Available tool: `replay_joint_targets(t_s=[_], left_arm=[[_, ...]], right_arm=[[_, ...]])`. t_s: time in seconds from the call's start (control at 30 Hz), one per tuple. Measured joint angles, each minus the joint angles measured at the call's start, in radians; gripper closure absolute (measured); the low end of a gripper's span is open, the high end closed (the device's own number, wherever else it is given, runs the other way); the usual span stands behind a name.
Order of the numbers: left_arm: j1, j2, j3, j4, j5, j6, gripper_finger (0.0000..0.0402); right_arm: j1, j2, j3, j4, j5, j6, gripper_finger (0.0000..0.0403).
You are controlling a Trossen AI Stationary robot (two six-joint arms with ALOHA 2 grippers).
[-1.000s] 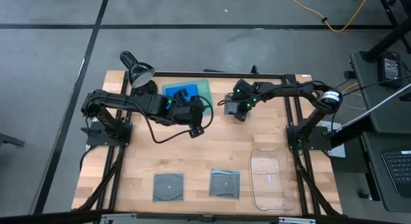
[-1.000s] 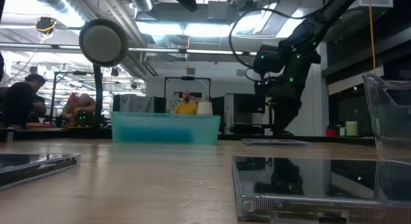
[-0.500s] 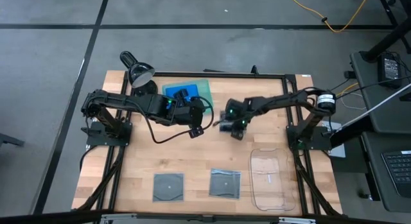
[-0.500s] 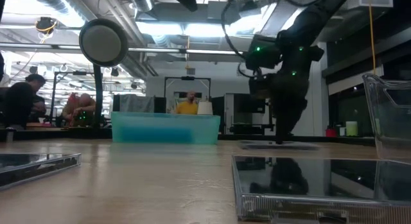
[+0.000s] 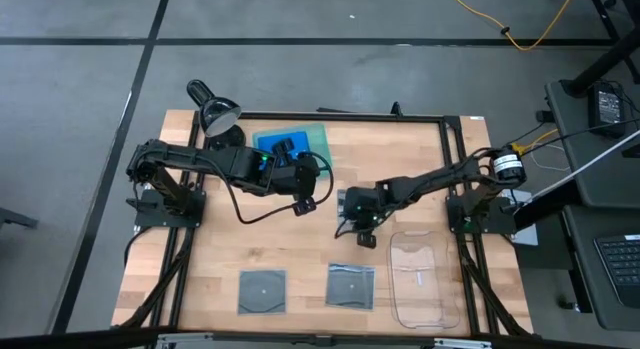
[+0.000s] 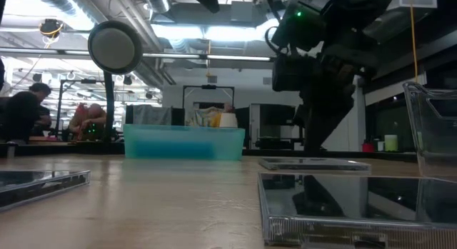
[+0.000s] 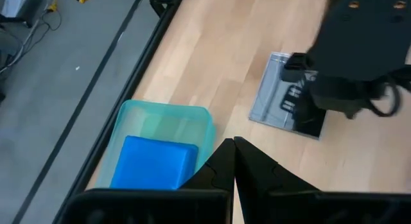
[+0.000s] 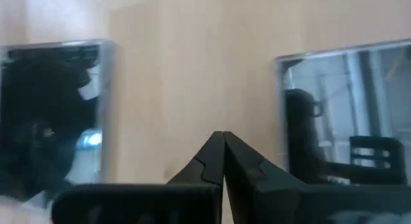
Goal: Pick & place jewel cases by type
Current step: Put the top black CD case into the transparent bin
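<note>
A grey-clear jewel case (image 5: pixel 345 201) (image 7: pixel 279 95) lies flat mid-table, partly under my right hand. My right gripper (image 5: pixel 365 239) (image 8: pixel 223 135) is shut and points down at bare wood by that case's near edge, with a grey case on either side (image 8: pixel 58 115) (image 8: pixel 347 115). Two more grey cases (image 5: pixel 262 291) (image 5: pixel 351 286) lie along the near edge. A blue case (image 7: pixel 154 163) rests in the green tray (image 5: pixel 320 137). My left gripper (image 5: pixel 307 203) (image 7: pixel 232 142) hangs shut above the table, between the tray and the mid-table case. My right gripper: I cannot tell whether it touches the mid-table case. In the right wrist view its shut fingertips (image 8: pixel 212 153) show against bare wood beside the case's edge (image 8: pixel 277 89). In the high view the hand hides the spot.
A clear plastic tray (image 5: pixel 418 279) (image 6: pixel 435 128) stands at the near right, close to my right gripper. A desk lamp (image 5: pixel 215 114) sits at the far left corner. Bare wood lies between the mid-table case and the near cases. People show in the room beyond.
My right gripper has swept from the far middle of the table toward the near edge, staying low and shut, and has rolled somewhat. The grey case under it has slid along the table toward the near edge with it.
</note>
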Motion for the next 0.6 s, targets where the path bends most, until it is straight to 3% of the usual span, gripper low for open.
replay_joint_targets(t_s=[0.3, 0.6], left_arm=[[-0.032, 0.000, 0.000, -0.001, 0.023, -0.019, 0.0401], [-0.046, 0.000, -0.106, 0.015, 0.033, -0.234, 0.0400]], right_arm=[[-0.050, -0.054, 0.000, -0.066, 0.057, -0.004, 0.0393], [-0.162, -0.169, 0.000, -0.337, 0.178, -0.048, 0.0393]])
